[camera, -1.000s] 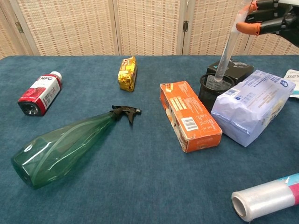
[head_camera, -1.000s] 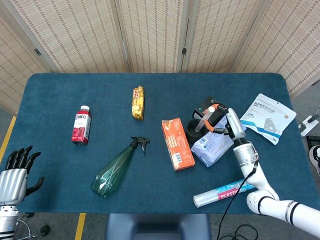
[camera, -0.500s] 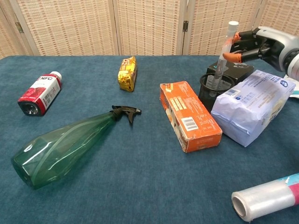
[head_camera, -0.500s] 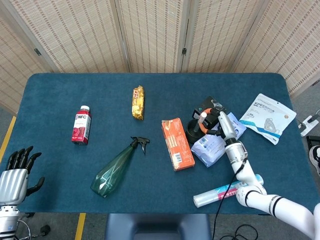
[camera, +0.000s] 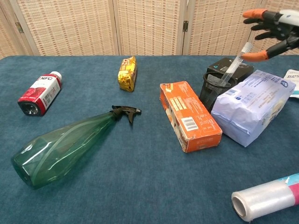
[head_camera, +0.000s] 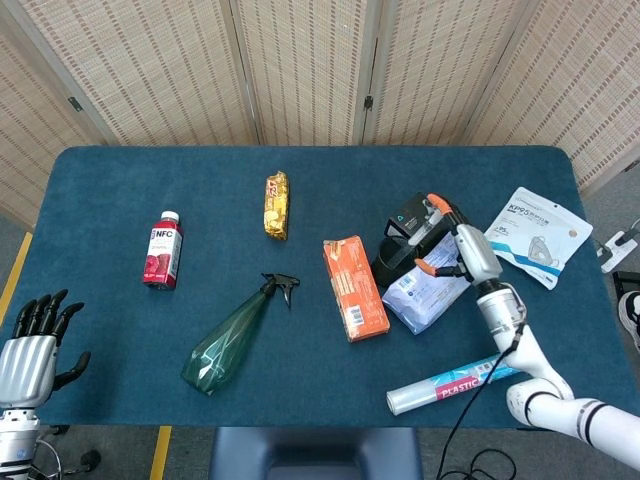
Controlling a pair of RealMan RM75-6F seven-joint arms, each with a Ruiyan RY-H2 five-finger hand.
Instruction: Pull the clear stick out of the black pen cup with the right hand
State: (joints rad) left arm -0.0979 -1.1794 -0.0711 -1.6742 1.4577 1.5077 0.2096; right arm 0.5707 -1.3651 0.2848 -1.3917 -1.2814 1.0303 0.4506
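The black mesh pen cup (camera: 212, 89) (head_camera: 390, 268) stands between the orange box and the pale blue packet. The clear stick (camera: 236, 62) (head_camera: 414, 232) sits in it, leaning toward the right, its white-capped top free. My right hand (camera: 269, 31) (head_camera: 452, 243) hovers above and to the right of the cup with its orange-tipped fingers spread; one fingertip (camera: 253, 56) is close to the stick's top, and nothing is held. My left hand (head_camera: 35, 342) rests off the table's near left corner, fingers apart and empty.
An orange box (camera: 189, 115) lies left of the cup, a pale blue packet (camera: 250, 105) right of it, a black box (camera: 231, 68) behind. Further off are a green spray bottle (camera: 65, 145), red bottle (camera: 39, 92), gold snack pack (camera: 126, 73), film roll (camera: 264, 198) and mask pack (head_camera: 535, 236).
My right hand has let go of the stick, spread its fingers and moved down and right. The stick has sunk back into the cup and now leans right.
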